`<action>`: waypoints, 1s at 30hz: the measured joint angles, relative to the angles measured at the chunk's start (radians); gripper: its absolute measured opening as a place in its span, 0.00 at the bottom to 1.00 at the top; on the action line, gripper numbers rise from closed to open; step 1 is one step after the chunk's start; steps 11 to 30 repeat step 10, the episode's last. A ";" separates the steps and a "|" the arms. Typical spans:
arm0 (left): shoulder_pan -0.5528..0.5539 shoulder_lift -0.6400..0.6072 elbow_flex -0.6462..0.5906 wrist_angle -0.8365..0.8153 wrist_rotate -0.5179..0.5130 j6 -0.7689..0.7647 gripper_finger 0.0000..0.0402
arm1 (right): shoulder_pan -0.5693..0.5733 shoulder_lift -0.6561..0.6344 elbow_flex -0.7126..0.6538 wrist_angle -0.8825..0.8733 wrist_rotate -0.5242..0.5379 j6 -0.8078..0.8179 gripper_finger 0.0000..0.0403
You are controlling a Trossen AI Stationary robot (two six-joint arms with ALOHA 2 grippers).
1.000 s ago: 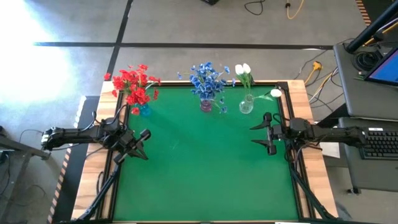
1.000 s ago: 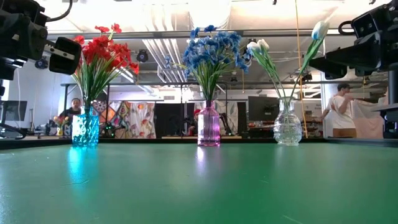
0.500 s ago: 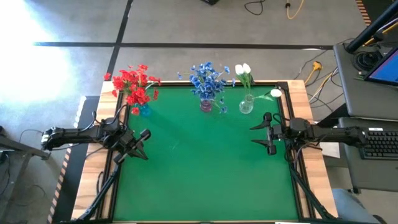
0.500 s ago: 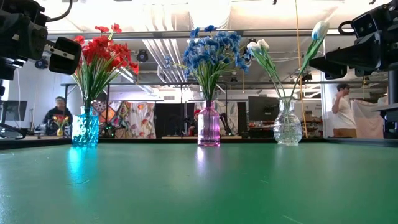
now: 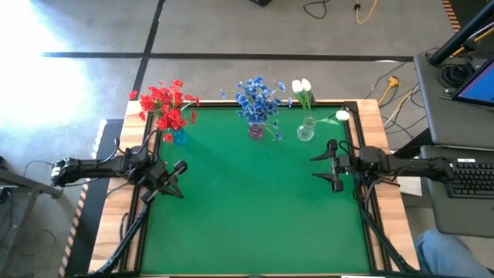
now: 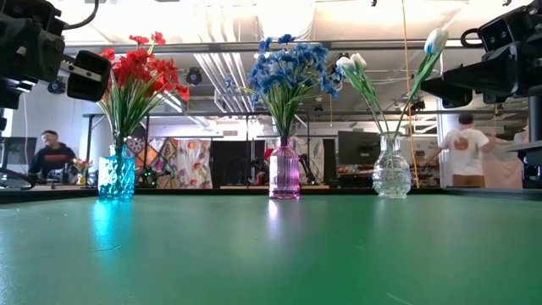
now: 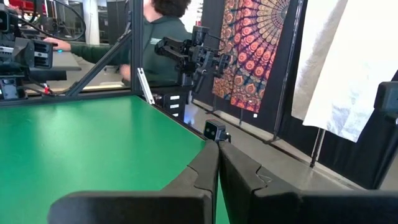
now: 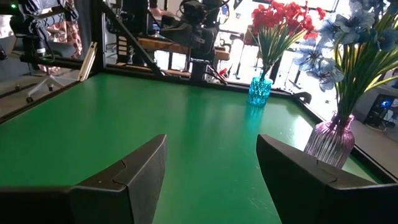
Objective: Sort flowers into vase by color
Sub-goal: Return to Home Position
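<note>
Three vases stand along the table's far edge. The red flowers [image 5: 168, 104] have their stems in a blue vase [image 5: 179, 137]. Blue flowers [image 5: 257, 99] stand in a pink vase [image 5: 255, 130], and white buds [image 5: 302, 86] in a clear vase [image 5: 306, 131], with one white bud [image 5: 342, 116] leaning out to the right. My left gripper [image 5: 176, 179] hovers shut near the table's left edge, touching nothing. Over by the right edge, my right gripper [image 5: 318, 166] hovers open and empty. The low view shows all three bunches upright: red [image 6: 135, 72], blue [image 6: 288, 72], white [image 6: 356, 68].
The green mat [image 5: 255, 208] stretches between the two arms, inside a black frame on a wooden table [image 5: 382, 154]. A desk with a keyboard [image 5: 471, 174] stands to the right. People [image 6: 461, 148] move in the room beyond the far edge.
Both arms and all the flowers have kept still. Only people in the room around the table have moved about.
</note>
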 joint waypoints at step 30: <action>0.000 0.003 0.000 0.000 0.000 0.000 0.00 | 0.056 0.013 0.000 -0.005 0.019 0.000 0.60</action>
